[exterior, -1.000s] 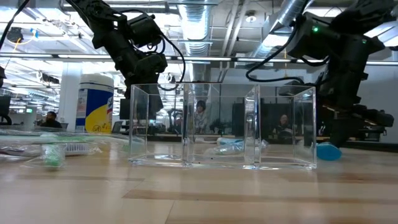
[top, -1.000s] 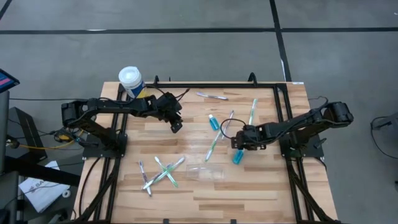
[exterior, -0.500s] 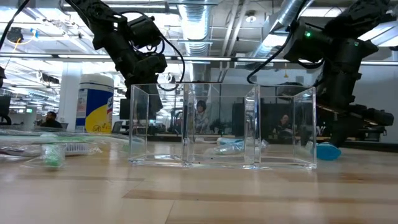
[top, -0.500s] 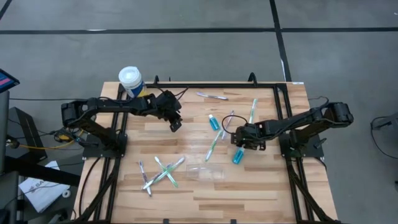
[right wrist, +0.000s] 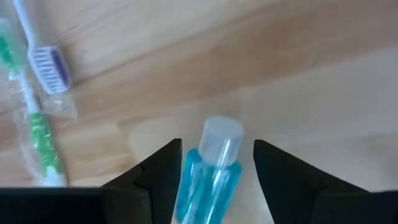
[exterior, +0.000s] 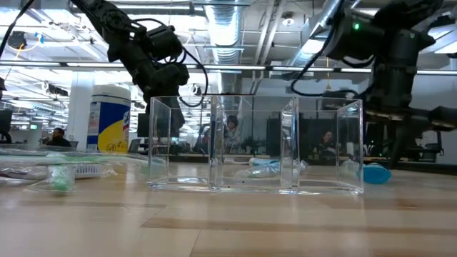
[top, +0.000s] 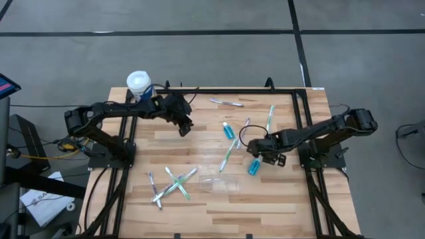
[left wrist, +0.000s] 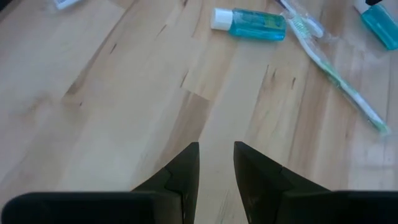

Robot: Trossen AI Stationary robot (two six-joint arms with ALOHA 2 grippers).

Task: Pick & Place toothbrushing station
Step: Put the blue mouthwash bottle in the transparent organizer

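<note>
High view: right gripper [top: 260, 157] low over the table, a teal tube [top: 253, 167] lying just beyond its fingertips; a second teal tube [top: 228, 131] and several toothbrushes [top: 229, 151] lie near it, more toothbrushes [top: 174, 184] well off toward the left arm's side. The clear organizer [top: 219, 184] sits apart from this gripper and holds nothing I can make out, so by my reading the task is barely begun: every item is still to be placed. Left gripper [top: 184, 128] hangs clear of the items, near the white-capped canister [top: 139, 85]. Low view: organizer [exterior: 253, 150] compartments look empty; tube [exterior: 376, 173] flat on the table below the right arm. Left wrist view: left gripper [left wrist: 216, 163] fingers stand slightly apart, nothing between them. Right wrist view: right gripper [right wrist: 217, 163] open, fingers on either side of the tube [right wrist: 211, 168], cap pointing away; not visibly pinched. Against the earlier high frame: the right gripper has shifted back along the tube, the left gripper has drawn slightly toward the canister; the items lie unchanged.
</note>
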